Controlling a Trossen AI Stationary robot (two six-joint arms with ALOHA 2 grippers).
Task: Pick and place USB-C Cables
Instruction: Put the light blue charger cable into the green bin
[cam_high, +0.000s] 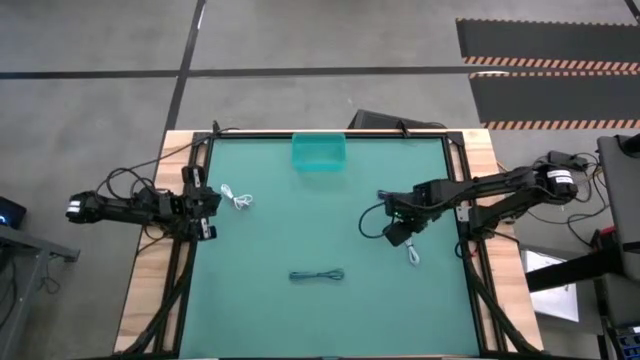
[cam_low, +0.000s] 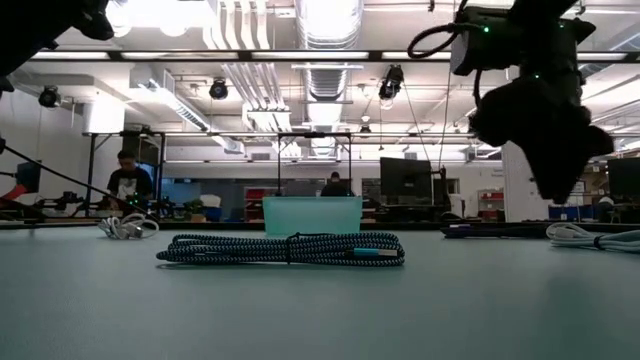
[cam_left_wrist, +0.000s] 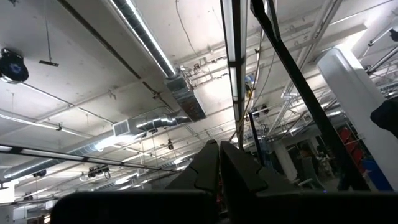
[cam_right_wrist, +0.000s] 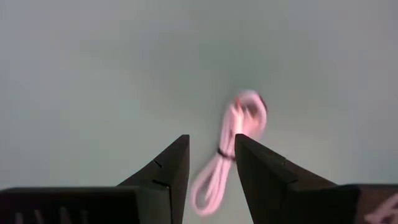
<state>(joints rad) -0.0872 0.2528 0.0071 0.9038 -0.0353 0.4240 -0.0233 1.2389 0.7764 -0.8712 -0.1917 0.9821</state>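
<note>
Four bundled cables lie flat on the green table. A dark cable (cam_high: 317, 275) (cam_low: 285, 249) rests near the table's near middle. One white cable (cam_high: 238, 199) (cam_low: 125, 228) lies close to my left gripper (cam_high: 207, 205), which is shut (cam_left_wrist: 219, 149), sits at the table's left edge and points upward. The other white cable (cam_high: 413, 256) (cam_low: 590, 238) (cam_right_wrist: 231, 152) lies just beneath my right gripper (cam_high: 397, 235) (cam_right_wrist: 211, 140). That gripper is open and hovers above the table (cam_low: 545, 140), its fingers pointing down over the cable without touching it.
A translucent teal bin (cam_high: 319, 152) (cam_low: 312, 214) stands at the middle of the table's far edge. A black frame (cam_high: 455, 200) runs around the green mat. People and desks show in the room beyond the table.
</note>
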